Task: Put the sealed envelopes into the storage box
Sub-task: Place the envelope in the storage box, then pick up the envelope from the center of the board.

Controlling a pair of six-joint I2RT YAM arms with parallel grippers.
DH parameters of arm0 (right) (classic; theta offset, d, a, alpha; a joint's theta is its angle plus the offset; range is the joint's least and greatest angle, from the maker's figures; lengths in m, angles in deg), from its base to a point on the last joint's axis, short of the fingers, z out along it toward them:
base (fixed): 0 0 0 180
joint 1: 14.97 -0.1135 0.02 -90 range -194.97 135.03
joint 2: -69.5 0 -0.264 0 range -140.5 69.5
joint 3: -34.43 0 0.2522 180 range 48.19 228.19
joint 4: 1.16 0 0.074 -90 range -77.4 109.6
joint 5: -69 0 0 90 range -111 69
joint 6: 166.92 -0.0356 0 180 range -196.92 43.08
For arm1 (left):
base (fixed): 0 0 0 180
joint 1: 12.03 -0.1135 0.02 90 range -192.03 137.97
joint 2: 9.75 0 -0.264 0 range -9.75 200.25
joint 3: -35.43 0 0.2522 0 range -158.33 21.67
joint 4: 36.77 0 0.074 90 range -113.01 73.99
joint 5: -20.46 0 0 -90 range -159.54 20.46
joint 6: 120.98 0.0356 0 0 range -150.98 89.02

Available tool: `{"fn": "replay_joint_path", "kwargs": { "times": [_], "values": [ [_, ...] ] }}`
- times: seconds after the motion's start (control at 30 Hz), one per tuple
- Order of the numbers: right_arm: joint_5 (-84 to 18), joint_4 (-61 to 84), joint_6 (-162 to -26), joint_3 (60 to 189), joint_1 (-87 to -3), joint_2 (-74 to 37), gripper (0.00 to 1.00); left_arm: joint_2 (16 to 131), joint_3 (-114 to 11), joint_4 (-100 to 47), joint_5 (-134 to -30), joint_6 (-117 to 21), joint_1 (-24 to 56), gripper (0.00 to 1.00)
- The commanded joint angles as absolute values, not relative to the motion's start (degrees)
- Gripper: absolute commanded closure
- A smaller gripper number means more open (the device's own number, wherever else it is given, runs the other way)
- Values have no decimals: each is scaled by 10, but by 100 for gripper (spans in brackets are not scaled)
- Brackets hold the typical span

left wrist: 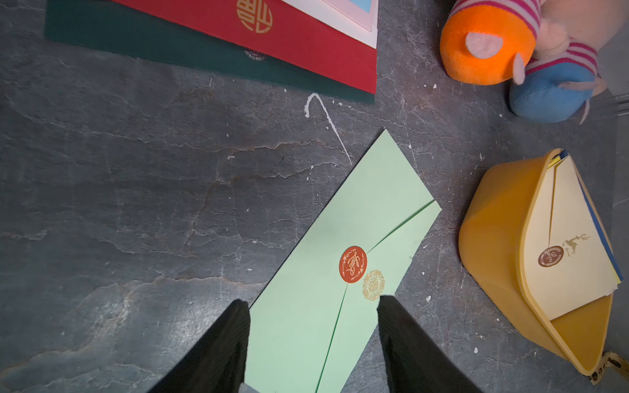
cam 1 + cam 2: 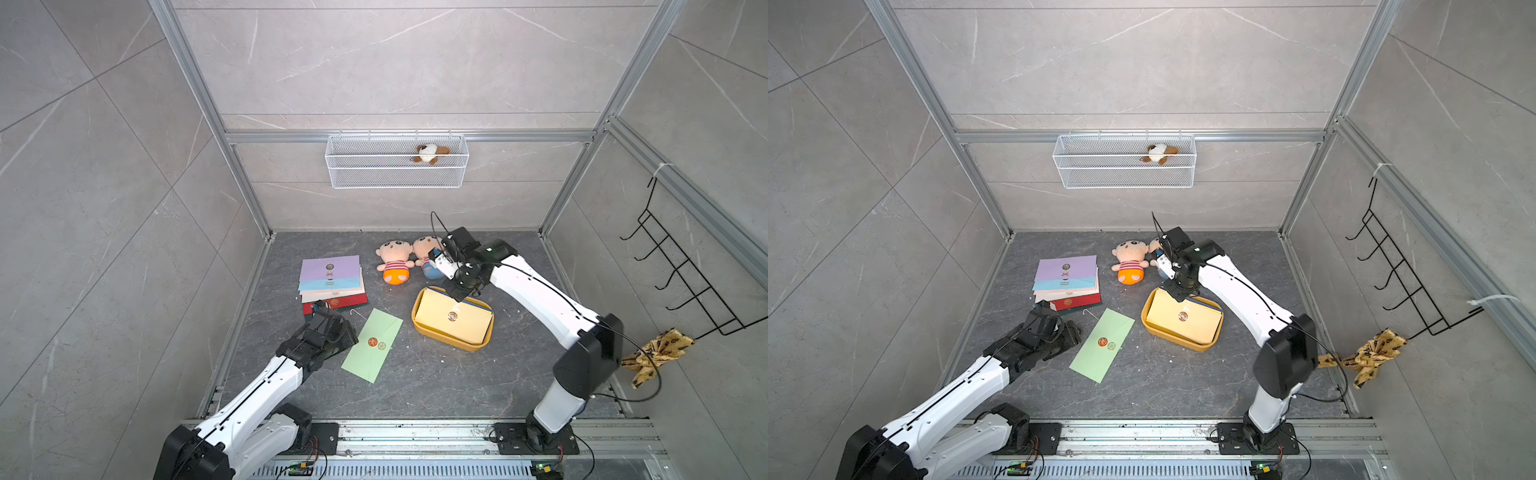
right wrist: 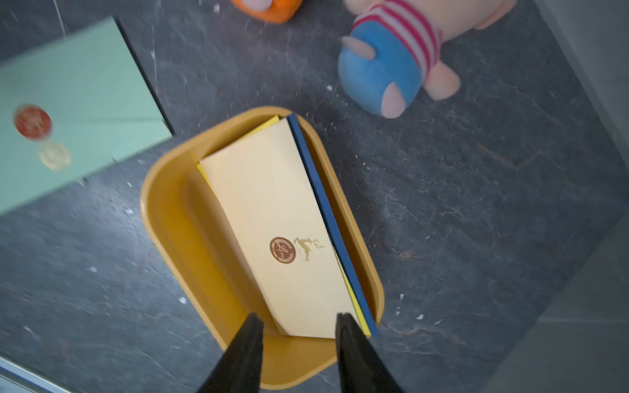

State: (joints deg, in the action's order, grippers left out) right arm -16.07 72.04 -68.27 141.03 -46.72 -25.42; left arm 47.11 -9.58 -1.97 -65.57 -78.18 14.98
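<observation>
Nearest the front edge of the tabletop (image 2: 415,386), the left gripper (image 1: 313,301) was seen with its jaws apart and nothing clamped between them. It was poised low at the green envelope (image 2: 372,345), the 1 sealed envelope lying loose. In the left wrist view the 2 fingers were set to either side of the envelope's nearer half, across its width; contact with the paper could not be told. The envelope lay flat, its long axis running diagonally from the front edge toward the back right corner. The left arm was judged much the nearer. Just beyond, apart from the envelope, the storage box (image 2: 415,320) held a cream envelope (image 2: 451,318) on top of others. The right gripper (image 3: 299,316) was held above its far end, jaws parted and empty. Farther toward the left edge lay a stack of envelopes (image 2: 330,270), and 2 dolls (image 2: 395,262) nearer the back edge.
</observation>
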Motion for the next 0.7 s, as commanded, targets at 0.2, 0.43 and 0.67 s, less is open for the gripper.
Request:
{"fn": "replay_joint_path", "kwargs": {
  "times": [0.2, 0.43, 0.67],
  "values": [
    [-242, 417, -1149, 1080, -549, -90, 62, 597, -122, -122, -682, -743, 150, 37],
    [-213, 301, -1344, 1049, -695, -197, 63, 675, -124, -132, -684, -739, 150, 42],
    [-188, 253, -1468, 1093, -743, -316, 60, 677, -87, -139, -690, -751, 150, 48]
  ]
}}
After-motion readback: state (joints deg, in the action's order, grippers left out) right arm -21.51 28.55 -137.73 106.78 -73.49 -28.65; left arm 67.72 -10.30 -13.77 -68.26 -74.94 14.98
